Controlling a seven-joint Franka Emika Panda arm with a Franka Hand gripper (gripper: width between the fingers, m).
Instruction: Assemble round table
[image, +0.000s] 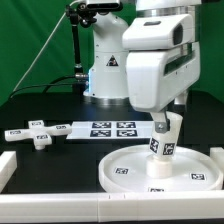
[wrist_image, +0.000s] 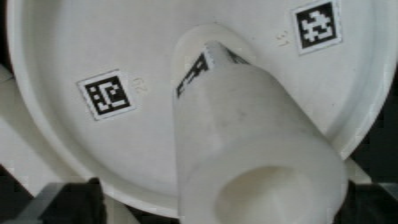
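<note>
Fingers (image: 168, 128) fully open, holding nothing, around thick cylinder (image: 166, 140) tilted on round disc (image: 160, 172); suggest closing squarely, then righting it before screwing.

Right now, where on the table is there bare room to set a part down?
Bare black table lies between the cross-shaped piece and the round disc, near the front rail. It is crowded at the disc, where the cylinder stands under the open gripper.

White disc (image: 130, 170) with black-and-white square tags, white cylinder (image: 165, 138), black table (image: 40, 115)
</note>
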